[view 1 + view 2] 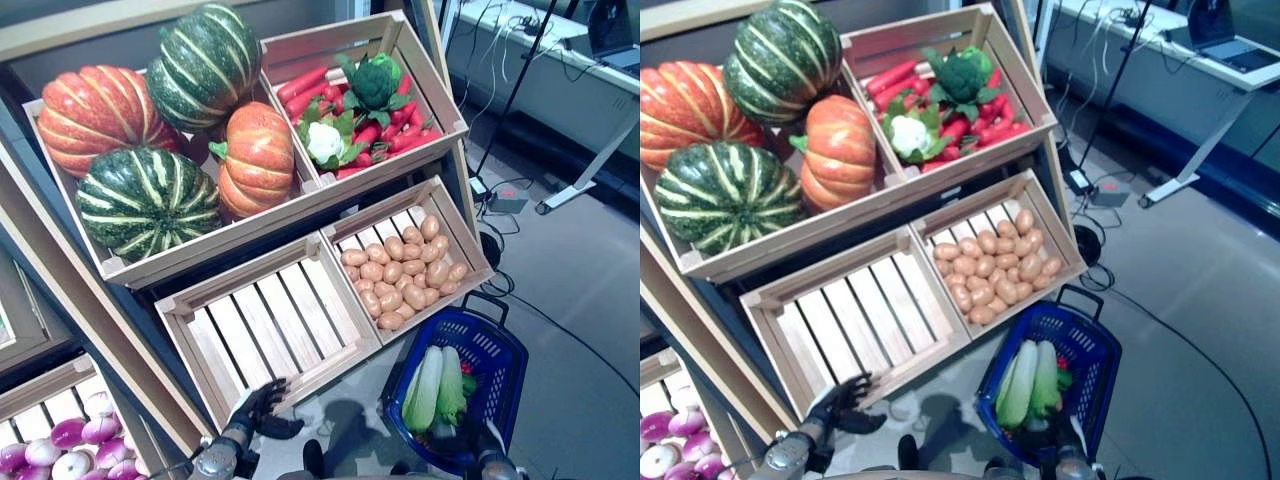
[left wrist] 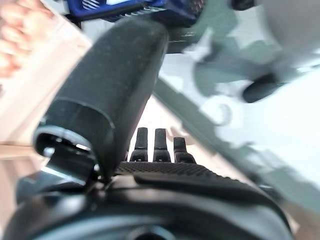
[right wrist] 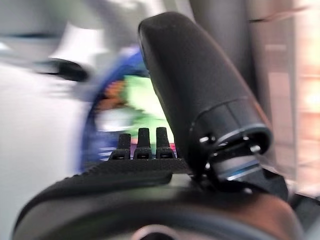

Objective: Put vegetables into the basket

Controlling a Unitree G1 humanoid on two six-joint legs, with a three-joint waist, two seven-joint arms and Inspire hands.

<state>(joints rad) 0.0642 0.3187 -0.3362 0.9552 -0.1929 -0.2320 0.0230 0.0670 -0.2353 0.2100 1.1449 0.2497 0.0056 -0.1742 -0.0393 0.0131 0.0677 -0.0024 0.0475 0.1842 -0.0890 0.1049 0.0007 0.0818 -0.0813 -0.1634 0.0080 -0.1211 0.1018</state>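
Left hand nearest the shelf, basket low on the right.

Left eye view: the left hand (image 1: 262, 408), fingers loosely spread and holding nothing, sits at the empty crate (image 1: 268, 318); the potatoes (image 1: 400, 270) lie up and right of it, and the blue basket (image 1: 492, 352) already holds two cabbages (image 1: 435, 386), long axes pointing away. Right wrist view: the right hand (image 3: 150, 150) has straight fingers and is empty, facing the basket.

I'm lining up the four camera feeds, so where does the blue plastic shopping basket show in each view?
Left eye view: blue plastic shopping basket at lower right, on the floor.
Right eye view: lower right of centre.
Left wrist view: a blue strip along the top edge.
Right wrist view: a blurred blue rim past the right hand.
Shared landmark: the pale green cabbages lying inside it, except in the left wrist view.
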